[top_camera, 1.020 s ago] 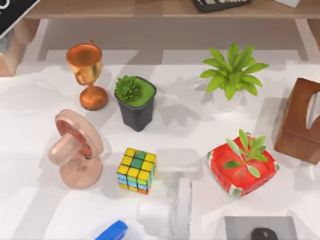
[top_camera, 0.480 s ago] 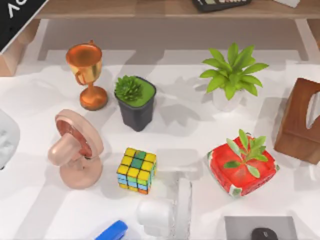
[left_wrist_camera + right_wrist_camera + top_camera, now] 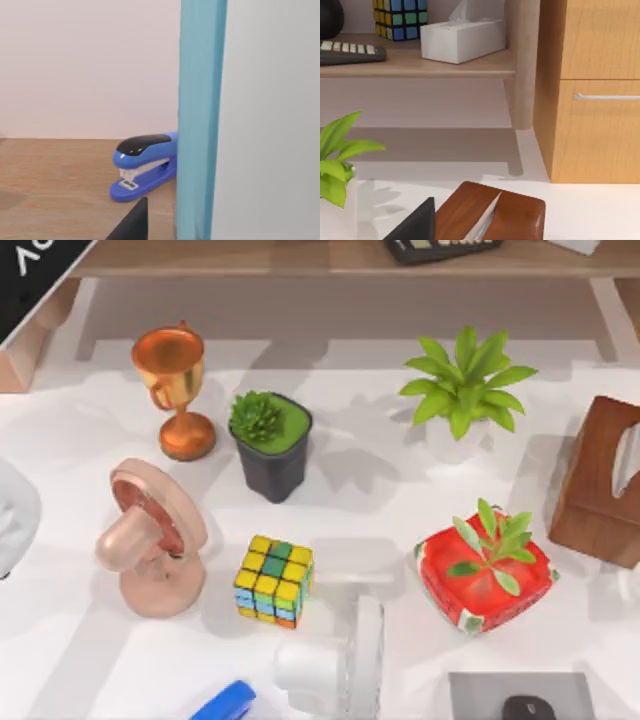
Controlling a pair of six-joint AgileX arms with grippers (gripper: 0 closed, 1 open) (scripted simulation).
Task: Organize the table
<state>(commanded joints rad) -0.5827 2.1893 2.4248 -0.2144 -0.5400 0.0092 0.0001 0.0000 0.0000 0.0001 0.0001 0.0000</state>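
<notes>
Jaw state on the left gripper (image 3: pixel 134 225) and the right gripper (image 3: pixel 417 222): cannot tell for either. The left wrist view faced a blue stapler (image 3: pixel 145 165) on a wooden board beside a teal upright panel (image 3: pixel 200 120). The right gripper hung in front of the brown tissue box (image 3: pixel 495 212) at the table's right edge.

Change: a pale bulk of the left arm (image 3: pixel 12 515) had come in at the left edge of the table (image 3: pixel 380 490) within the last second (absent before). The trophy (image 3: pixel 172 390), the pink fan (image 3: pixel 150 540) and the cube (image 3: pixel 273 580) had not shifted. Judgement: tidying was barely started, with the left arm likely heading for a first pick.
</notes>
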